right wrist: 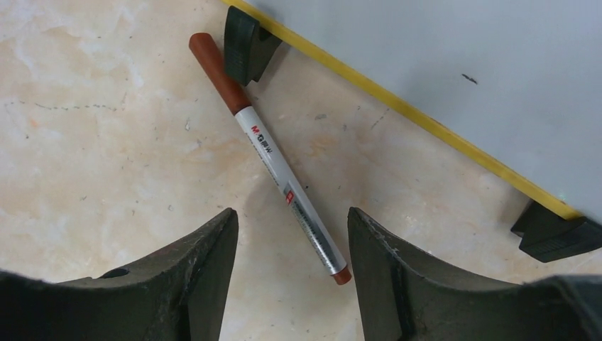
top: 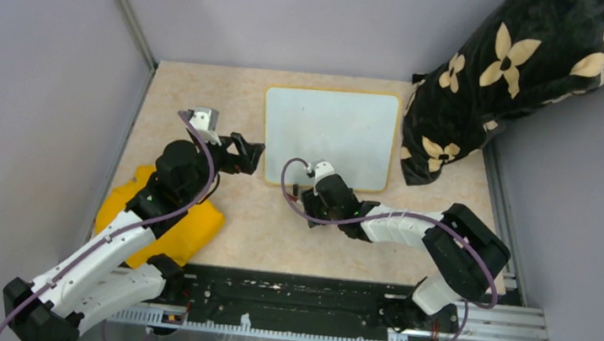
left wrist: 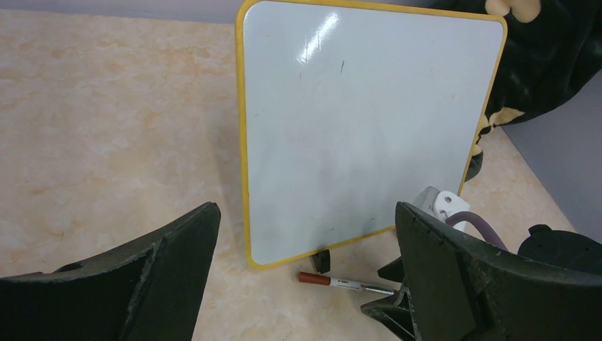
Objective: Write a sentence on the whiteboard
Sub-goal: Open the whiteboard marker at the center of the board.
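Whiteboard [top: 328,135] at the far middle of the table [top: 204,101], leaning back on two black feet [right wrist: 245,46], presumably to face the arms; blank bar a speck or two (no writing yet). Flat before its near edge, a brown-capped marker [right wrist: 273,153], cap just beside one foot. Right gripper [right wrist: 291,220] part open and empty, straddling the marker's tail, likely for a pickup. Left gripper [left wrist: 307,209] likewise released, facing the board. Close on the right, a flowered black cushion [top: 503,81]; under the left arm, a yellow cloth [top: 191,227]. Only foot and frame near enough to crowd a grasp.
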`<state>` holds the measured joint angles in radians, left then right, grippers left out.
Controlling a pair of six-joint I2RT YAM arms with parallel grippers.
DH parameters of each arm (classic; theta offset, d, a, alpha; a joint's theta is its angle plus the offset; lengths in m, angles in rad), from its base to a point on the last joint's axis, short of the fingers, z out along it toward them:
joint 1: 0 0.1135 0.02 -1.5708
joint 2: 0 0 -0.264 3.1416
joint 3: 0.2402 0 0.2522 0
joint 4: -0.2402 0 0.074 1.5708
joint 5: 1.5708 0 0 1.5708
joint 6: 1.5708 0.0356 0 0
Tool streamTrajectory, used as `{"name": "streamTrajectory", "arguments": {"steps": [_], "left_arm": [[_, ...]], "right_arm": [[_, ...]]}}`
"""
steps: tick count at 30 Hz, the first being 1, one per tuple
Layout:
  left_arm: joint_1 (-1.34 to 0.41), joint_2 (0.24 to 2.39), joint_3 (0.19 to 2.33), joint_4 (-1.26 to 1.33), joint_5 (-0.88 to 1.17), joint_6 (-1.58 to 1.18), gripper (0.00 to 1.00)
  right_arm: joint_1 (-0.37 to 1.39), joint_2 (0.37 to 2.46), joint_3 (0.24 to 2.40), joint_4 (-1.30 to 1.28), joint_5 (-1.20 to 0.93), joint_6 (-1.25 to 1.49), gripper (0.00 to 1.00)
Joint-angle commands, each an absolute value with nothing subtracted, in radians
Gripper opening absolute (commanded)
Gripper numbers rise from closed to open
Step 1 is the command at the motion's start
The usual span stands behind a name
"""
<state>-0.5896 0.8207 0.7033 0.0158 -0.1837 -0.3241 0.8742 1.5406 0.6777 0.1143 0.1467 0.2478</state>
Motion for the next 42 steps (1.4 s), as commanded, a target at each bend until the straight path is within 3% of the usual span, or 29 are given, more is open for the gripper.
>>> {"name": "streamTrajectory", "arguments": {"steps": [1, 15, 24, 34, 38, 42], "left_arm": [[-0.596, 0.817, 0.716, 0.04, -0.158, -0.317, 0.99], [-0.597, 0.819, 0.715, 0.043, -0.157, -0.324, 0.99], [-0.596, 0.808, 0.714, 0.042, -0.16, -0.322, 0.99], [-0.596, 0.788, 0.713, 0.04, -0.173, -0.321, 0.99], [-0.596, 0.777, 0.713, 0.038, -0.184, -0.322, 0.99], [-0.596, 0.771, 0.711, 0.035, -0.203, -0.322, 0.99]], "right_arm": [[0.874, 1.543, 0.721, 0.131, 0.106, 0.274, 0.57], [0.919, 1.579, 0.791, -0.05, 0.058, 0.411, 0.39], [0.943, 1.625, 0.899, -0.2, 0.137, 0.328, 0.4], [0.943, 1.734, 0.971, -0.232, 0.086, 0.227, 0.41], [0.943, 1.743, 0.965, -0.231, 0.082, 0.241, 0.33], [0.944, 1.711, 0.914, -0.235, 0.097, 0.273, 0.19]]}}
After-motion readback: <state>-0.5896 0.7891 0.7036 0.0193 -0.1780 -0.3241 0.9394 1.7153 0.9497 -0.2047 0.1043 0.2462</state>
